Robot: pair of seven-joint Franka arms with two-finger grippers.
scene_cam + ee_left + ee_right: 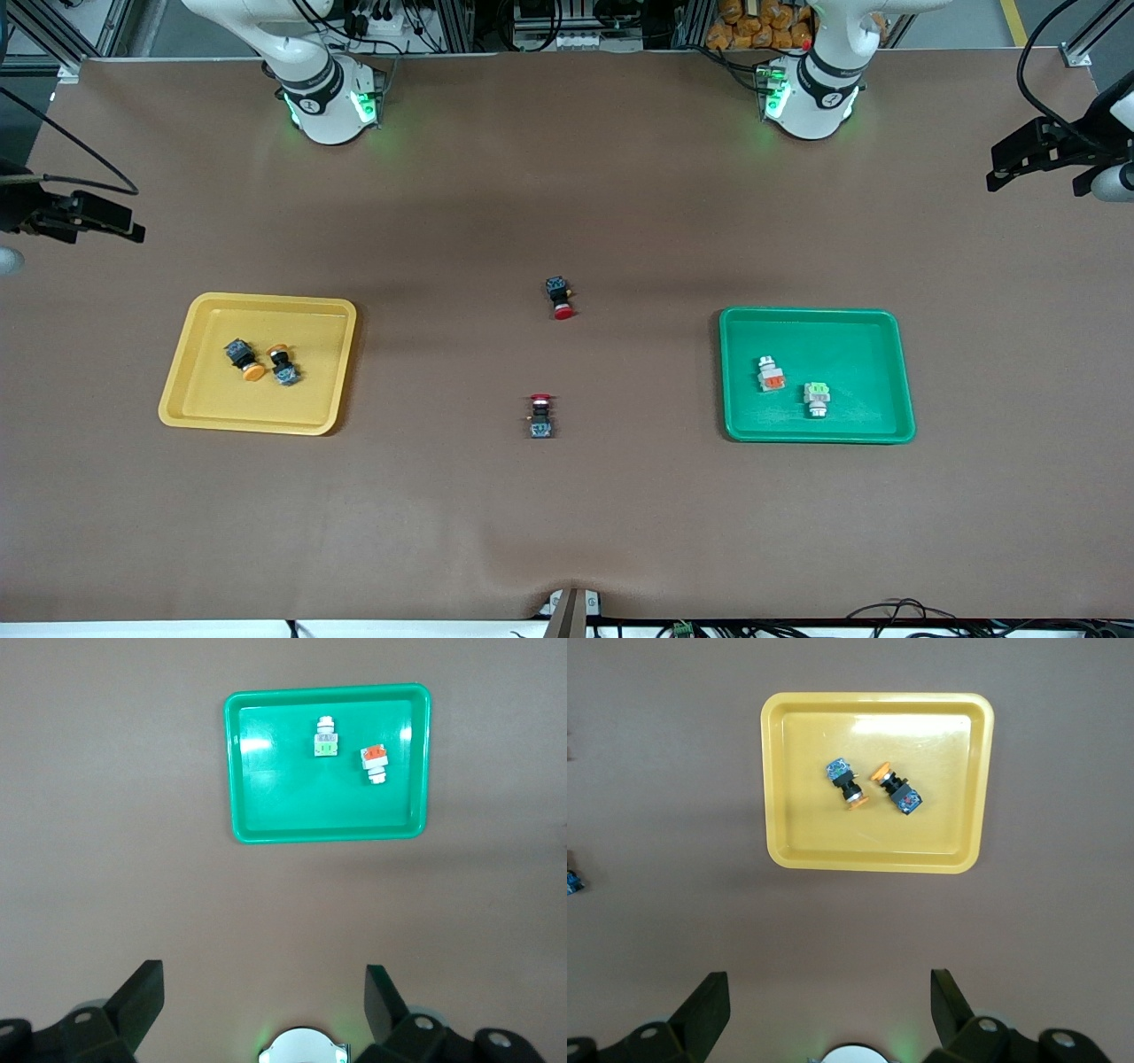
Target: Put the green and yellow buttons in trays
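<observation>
Two black-bodied buttons with yellow-orange caps (pixel 244 359) (pixel 283 364) lie in the yellow tray (pixel 177 390) toward the right arm's end; they also show in the right wrist view (pixel 846 782) (pixel 897 790). Two white-grey buttons, one with an orange block (pixel 771 375) and one with a green block (pixel 816 398), lie in the green tray (pixel 895 354) toward the left arm's end, and show in the left wrist view (pixel 375 764) (pixel 325 738). My left gripper (pixel 1035 177) (pixel 264 992) is open, empty, high over the table near the green tray (pixel 232 771). My right gripper (pixel 89 223) (pixel 830 992) is open, empty, high near the yellow tray (pixel 769 780).
Two black-bodied switches with red caps lie on the brown table between the trays, one (pixel 559 297) farther from the front camera, one (pixel 540 415) nearer. The arm bases (pixel 328 97) (pixel 811 93) stand along the table's edge.
</observation>
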